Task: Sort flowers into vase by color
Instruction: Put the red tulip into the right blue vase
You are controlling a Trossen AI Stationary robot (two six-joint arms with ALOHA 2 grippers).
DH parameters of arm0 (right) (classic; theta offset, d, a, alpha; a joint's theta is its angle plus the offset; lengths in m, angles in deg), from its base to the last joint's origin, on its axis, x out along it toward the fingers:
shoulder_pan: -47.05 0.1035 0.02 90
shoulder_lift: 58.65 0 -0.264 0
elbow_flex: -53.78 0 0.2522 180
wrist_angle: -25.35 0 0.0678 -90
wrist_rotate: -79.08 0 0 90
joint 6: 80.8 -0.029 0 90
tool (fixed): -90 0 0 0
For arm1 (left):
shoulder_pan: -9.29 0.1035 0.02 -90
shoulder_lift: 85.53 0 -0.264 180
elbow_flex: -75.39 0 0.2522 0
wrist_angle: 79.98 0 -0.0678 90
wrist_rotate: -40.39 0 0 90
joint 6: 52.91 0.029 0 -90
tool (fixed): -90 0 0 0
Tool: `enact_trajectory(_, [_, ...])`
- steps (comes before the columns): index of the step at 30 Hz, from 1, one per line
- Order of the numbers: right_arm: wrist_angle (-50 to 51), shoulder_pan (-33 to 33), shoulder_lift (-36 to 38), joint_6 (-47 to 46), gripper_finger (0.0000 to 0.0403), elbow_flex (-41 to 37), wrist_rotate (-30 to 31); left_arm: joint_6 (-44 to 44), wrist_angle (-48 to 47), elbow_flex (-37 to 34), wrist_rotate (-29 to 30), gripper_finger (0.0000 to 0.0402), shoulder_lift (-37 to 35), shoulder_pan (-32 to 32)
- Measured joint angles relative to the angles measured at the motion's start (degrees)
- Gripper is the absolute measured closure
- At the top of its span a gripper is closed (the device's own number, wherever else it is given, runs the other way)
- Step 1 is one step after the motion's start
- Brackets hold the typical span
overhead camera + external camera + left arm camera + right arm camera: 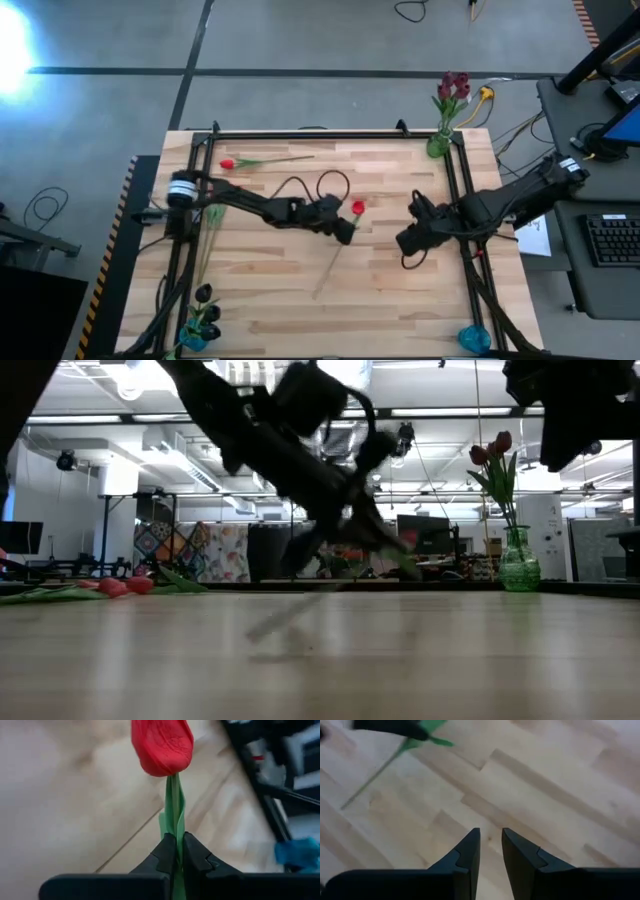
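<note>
My left gripper [347,228] is at the middle of the table, shut on a red flower [357,207] with a bright red head [162,745]. Its thin green stem [328,268] slants back toward the near edge. My right gripper [410,240] hovers to the right of it, a little open, with nothing between its fingers [491,845]. A green glass vase [438,145] at the far right corner holds dark maroon flowers [455,85]. Another red flower [228,163] lies flat at the far left. A blue vase [190,335] at the near left holds near-black flowers [205,295]. My left gripper pinches the red flower's stem [175,837] between its two fingers, a short way below the head. The fingers come from the table's left, slanting down, and lie across the stem. The head stands clear of the table. Whether the stem's lower end [255,632] touches the wood, I cannot tell.
A black metal frame [455,190] runs around the working area. A second blue vase [475,340] stands at the near right corner. Bare wood lies between the two grippers and the near edge. Beside the table on the right are a keyboard [612,240] and cables.
</note>
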Motion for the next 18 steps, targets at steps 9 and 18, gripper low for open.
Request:
enact_trajectory(9, [-14.17, 3.0, -2.27, -1.57, 0.0312, -6.07, -0.88, -3.14, -2.65, 5.93, -11.47, 0.0367, 7.59, 1.26])
enact_trajectory(18, [-26.13, 2.62, -8.21, -11.1, 0.0254, -9.28, 0.67, 3.79, -10.54, 3.65, -15.68, 0.024, -1.56, 3.38])
